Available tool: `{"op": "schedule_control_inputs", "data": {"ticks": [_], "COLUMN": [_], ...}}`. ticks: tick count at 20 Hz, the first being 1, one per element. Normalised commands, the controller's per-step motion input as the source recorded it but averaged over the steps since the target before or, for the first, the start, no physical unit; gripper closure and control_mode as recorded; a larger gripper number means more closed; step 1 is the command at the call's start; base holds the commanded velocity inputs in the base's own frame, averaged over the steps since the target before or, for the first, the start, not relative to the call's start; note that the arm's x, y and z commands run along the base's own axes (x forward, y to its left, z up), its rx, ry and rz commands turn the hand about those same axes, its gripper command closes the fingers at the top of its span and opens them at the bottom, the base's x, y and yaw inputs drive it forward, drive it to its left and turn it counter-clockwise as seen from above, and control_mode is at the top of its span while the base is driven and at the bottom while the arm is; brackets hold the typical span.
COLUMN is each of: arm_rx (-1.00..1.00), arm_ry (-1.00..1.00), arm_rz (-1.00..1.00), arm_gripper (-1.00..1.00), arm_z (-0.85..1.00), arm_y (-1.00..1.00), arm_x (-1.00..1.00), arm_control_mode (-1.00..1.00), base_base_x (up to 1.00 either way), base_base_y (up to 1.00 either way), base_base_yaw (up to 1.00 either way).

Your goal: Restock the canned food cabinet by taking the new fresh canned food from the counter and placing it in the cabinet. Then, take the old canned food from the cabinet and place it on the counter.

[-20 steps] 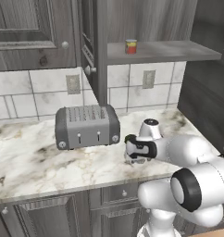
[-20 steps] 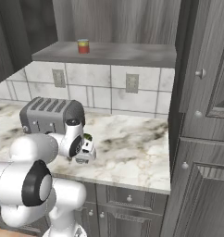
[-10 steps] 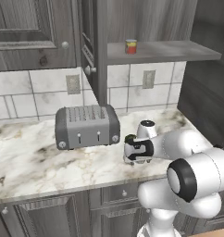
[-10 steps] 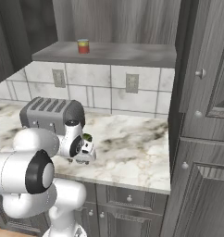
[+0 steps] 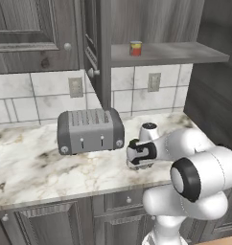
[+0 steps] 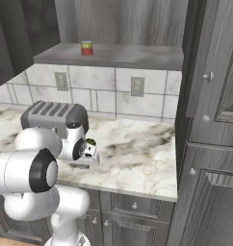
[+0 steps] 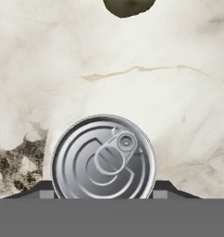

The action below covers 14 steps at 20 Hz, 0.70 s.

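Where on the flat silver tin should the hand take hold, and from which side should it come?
Probably from straight above, pinching the tin across its round side wall. It lies flat on the counter with its pull-tab lid facing up, and it is low, so the rim sides are the only opposing faces. The fingertips already stand on both sides of it.

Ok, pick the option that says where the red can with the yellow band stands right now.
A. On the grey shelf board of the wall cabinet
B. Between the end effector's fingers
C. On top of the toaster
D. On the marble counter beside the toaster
A: the small upright red can with the yellow band stands on the flat grey shelf board, above the white-beige marble counter and the grey toaster.
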Motion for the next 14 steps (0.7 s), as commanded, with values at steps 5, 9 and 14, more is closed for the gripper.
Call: {"op": "schedule_control_inputs", "data": {"ticks": [5, 9, 14], "arm_rx": [0.00, 0.00, 0.00], "arm_ry": [-0.01, -0.02, -0.22], "arm_rz": [0.00, 0.00, -0.07], "arm_gripper": [1.00, 1.00, 1.00], "arm_z": [0.00, 0.19, 0.77], "arm_y": [0.00, -0.05, -0.30], "arm_x": [0.00, -0.24, -0.90], "arm_control_mode": [-1.00, -1.00, -1.00], "base_base_x": [0.00, 0.00, 0.00], "base_base_y": [0.00, 0.00, 0.00], "base_base_yaw": [0.00, 0.00, 0.00]}}
